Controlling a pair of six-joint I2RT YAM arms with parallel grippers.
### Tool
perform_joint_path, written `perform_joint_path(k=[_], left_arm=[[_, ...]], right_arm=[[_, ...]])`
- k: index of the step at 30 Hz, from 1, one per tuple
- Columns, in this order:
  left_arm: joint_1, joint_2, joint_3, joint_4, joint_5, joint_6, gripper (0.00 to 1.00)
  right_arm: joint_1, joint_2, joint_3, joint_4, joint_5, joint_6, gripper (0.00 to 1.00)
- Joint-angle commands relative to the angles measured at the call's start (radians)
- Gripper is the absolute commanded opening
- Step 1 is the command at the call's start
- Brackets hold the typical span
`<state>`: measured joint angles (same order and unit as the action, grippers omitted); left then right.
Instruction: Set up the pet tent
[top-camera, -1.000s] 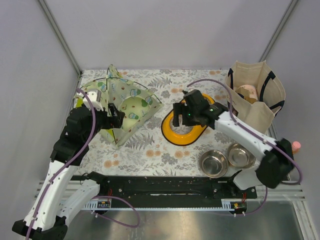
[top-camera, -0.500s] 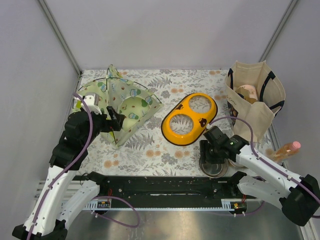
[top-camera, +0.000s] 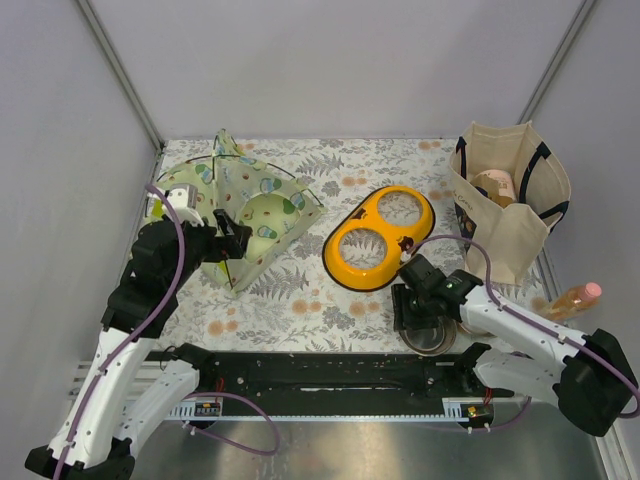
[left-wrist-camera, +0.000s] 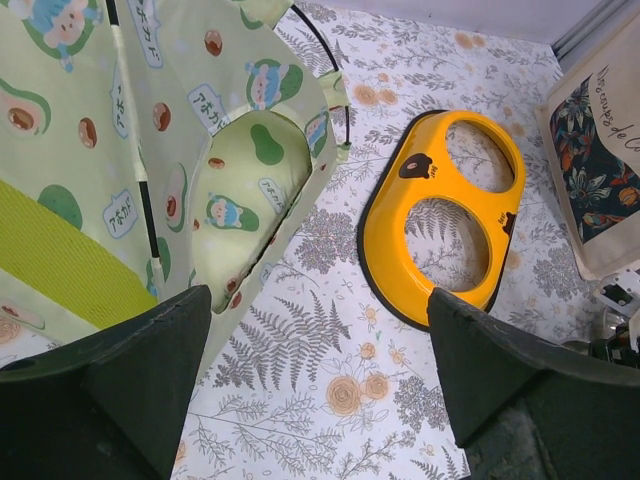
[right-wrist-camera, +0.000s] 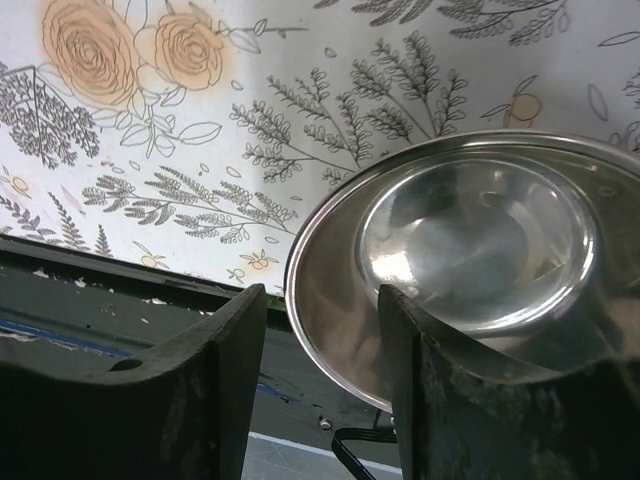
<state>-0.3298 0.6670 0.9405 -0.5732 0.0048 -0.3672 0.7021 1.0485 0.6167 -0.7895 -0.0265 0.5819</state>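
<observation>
Soft avocado-print fabric, a lime panel and thin black poles form the peaked pet tent (top-camera: 262, 205) at the floral table's (top-camera: 300, 290) far left. The left pincer (left-wrist-camera: 318, 295) hangs released beside it. The right pincer (right-wrist-camera: 320, 290), half-spread, straddles a shiny steel bowl's (right-wrist-camera: 470, 230) round rim.

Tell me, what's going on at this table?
Two robot arms share a floral-covered table. The left gripper hangs open right beside the pet tent. The right gripper is down at a steel bowl near the front edge, jaws either side of its rim but not pinching it. An orange feeder lies between, holes empty.
</observation>
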Motion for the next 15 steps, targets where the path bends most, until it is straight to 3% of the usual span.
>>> perform_joint_path(k=[1,8,10,15], left_arm=[[0.005,-0.018,-0.016,0.047,0.001,-0.024,0.92],[0.006,-0.027,-0.017,0.038,-0.002,-0.021,0.92],[0.005,-0.029,-0.019,0.039,0.000,-0.019,0.92],[0.006,-0.029,-0.020,0.038,0.000,-0.013,0.93]], right_arm=[[0.062,0.016,0.026,0.010,0.022,0.002,0.56],[0.169,0.050,0.032,-0.014,0.111,0.058,0.49],[0.201,0.068,0.041,-0.030,0.152,0.073,0.42],[0.246,0.082,0.083,-0.068,0.264,0.079,0.11]])
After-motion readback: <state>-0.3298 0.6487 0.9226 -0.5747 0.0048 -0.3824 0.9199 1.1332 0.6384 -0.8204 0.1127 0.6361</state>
